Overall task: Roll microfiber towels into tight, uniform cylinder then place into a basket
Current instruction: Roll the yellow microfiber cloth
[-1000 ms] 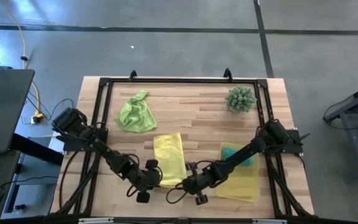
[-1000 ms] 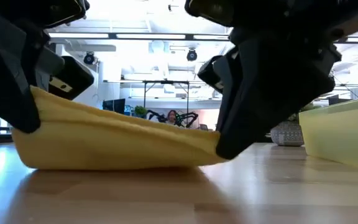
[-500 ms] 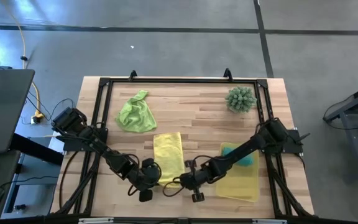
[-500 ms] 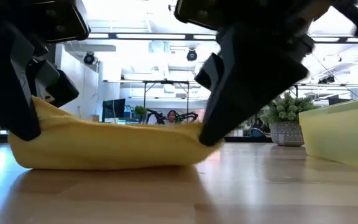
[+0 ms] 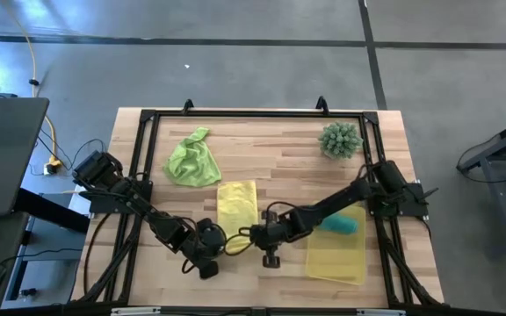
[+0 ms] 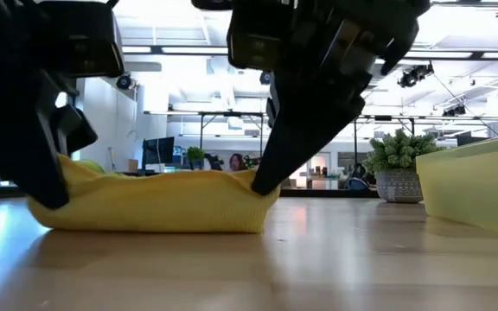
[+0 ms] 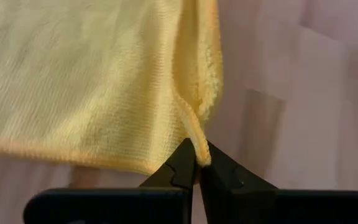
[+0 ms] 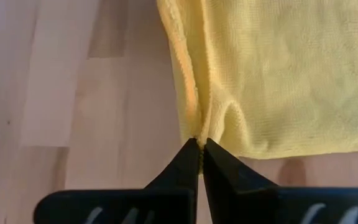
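Observation:
The yellow towel point(image 5: 237, 206) lies on the table's near middle, its near end doubled over. My left gripper point(image 5: 225, 237) is shut on its near left corner and my right gripper point(image 5: 252, 233) is shut on its near right corner. In the low view the towel point(image 6: 154, 203) is a low hump between both grippers. The lime green towel point(image 5: 191, 160) lies crumpled at the far left. The teal towel point(image 5: 341, 224) lies rolled in the yellow basket point(image 5: 334, 259) at the near right. My left gripper pinches the yellow towel's corner point(image 7: 201, 152) between its two fingertips, where the doubled edge runs out to a point. The fingers slant down from the near side. The cloth behind the corner lies slack on the table. My right gripper pinches the yellow towel's opposite near corner point(image 8: 197, 135) between its two fingertips, at a gathered edge. The fingers slant down from the near side. The cloth puckers at the fingertips and lies slack on the table beyond.
A spiky green plant point(image 5: 340, 139) stands at the far right. A black frame point(image 5: 253, 114) runs around the tabletop. Bare wood shows between the yellow towel and the plant.
Both grippers have gone toward the table's far edge, staying shut on the yellow towel's near corners. The towel's near end has come over onto the rest of it, which has slid a little toward the far edge, so the towel shows shorter.

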Robot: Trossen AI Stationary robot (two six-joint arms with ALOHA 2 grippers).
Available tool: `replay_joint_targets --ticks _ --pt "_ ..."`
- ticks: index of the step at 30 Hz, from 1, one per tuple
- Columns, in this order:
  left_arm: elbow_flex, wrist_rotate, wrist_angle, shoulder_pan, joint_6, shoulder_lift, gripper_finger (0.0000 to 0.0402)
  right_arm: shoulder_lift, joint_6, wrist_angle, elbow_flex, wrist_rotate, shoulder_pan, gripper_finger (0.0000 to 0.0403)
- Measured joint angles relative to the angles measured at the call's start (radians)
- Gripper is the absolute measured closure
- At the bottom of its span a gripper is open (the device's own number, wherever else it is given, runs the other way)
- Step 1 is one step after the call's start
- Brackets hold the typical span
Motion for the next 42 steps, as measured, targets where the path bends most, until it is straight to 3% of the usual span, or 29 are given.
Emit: replay_joint_targets --ticks 16,21,30,34,42 --pt "0.001 -0.034 0.005 0.023 -0.051 -0.031 0.0396 -0.002 -0.042 -0.006 0.001 -0.011 -0.042 0.0401" --pt "0.002 -0.102 -0.064 0.026 -0.051 -0.077 0.0396 -0.002 -0.053 -0.012 0.001 -0.010 -0.061 0.0401" --pt "0.001 -0.103 -0.155 0.059 -0.137 -0.025 0.0396 -0.002 -0.053 -0.021 0.001 -0.010 -0.093 0.0395" --pt "0.001 -0.101 -0.155 0.074 -0.138 -0.012 0.0396 -0.002 -0.091 -0.028 0.001 -0.010 -0.096 0.0373" --pt "0.001 -0.085 -0.158 0.079 -0.137 -0.012 0.0396 -0.053 -0.132 -0.111 0.001 -0.014 -0.096 0.0286"
